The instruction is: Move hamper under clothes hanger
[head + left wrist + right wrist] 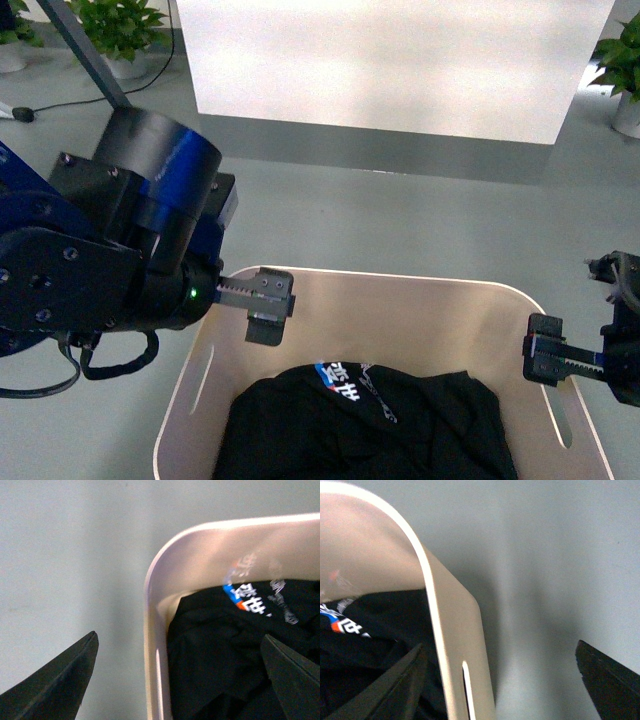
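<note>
The beige hamper [400, 283] stands on the grey floor at the bottom centre of the front view, with a black printed garment [370, 420] inside. My left gripper [268, 310] is open at its left short side. In the left wrist view the open left gripper [179, 635] straddles the hamper wall [152, 630], one finger outside and one over the garment [220, 645]. My right gripper [545, 360] is open at the right short side. In the right wrist view it [498, 645] straddles the wall [455, 630] above the handle slot [466, 685]. A dark slanted leg of the clothes hanger [85, 50] shows far left.
A broad white panel [390, 60] with a grey base stands beyond the hamper. Potted plants stand at the far left [120, 25] and far right [625, 70]. A black cable [60, 105] lies on the floor near the hanger leg.
</note>
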You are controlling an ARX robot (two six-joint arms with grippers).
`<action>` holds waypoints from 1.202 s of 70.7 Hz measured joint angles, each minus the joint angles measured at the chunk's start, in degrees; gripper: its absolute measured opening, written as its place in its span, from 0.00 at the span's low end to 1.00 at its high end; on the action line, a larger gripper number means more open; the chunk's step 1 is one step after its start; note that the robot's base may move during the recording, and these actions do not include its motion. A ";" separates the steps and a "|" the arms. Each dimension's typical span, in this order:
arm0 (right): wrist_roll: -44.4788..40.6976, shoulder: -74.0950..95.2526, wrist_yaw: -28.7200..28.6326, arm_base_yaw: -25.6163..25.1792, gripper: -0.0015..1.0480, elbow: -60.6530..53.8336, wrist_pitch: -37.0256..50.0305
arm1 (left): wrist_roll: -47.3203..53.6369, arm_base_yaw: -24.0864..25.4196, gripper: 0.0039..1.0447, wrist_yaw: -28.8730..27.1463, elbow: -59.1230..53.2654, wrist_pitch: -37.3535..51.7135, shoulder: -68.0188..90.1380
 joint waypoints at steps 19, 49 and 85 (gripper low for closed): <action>2.56 -18.10 -2.12 0.09 0.92 -5.03 -1.70 | 0.20 -2.25 0.94 0.07 -1.92 -1.05 -13.79; 5.03 -57.88 3.43 1.22 0.92 -11.67 -11.15 | 0.22 -8.09 0.94 -11.02 -7.23 3.50 -38.64; -13.53 -76.96 0.28 -0.33 0.30 -29.57 5.09 | 4.98 2.58 0.17 -5.75 -35.01 19.23 -62.60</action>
